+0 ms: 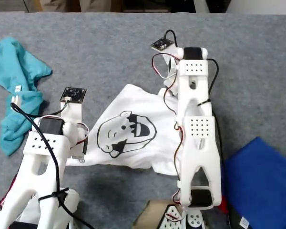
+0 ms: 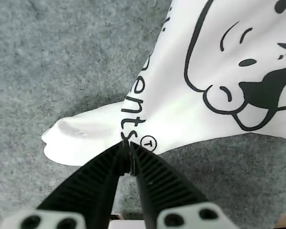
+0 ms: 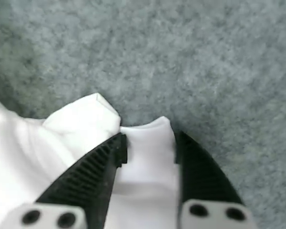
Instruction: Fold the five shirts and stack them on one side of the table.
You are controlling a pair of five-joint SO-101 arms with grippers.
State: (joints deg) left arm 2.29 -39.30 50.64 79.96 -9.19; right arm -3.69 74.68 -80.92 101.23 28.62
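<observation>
White shirt [image 1: 133, 102], judged limp and light, best taken at edges: one is pinched by left gripper [image 2: 128, 155], another straddled by spread right gripper [image 3: 148, 143]

a white shirt [image 1: 133, 138], printed with a black cartoon face, lies partly spread and rumpled in the middle; a teal shirt [image 1: 14, 71] sits crumpled well to its left, a blue shirt [image 1: 262, 181] to its right.

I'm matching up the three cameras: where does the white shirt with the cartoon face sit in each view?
High view: white shirt spread out at the centre.
Left wrist view: white shirt, its edge pinched by the left gripper.
Right wrist view: white shirt, a fold inside the open right gripper.
Shared landmark: the grey table.
</observation>
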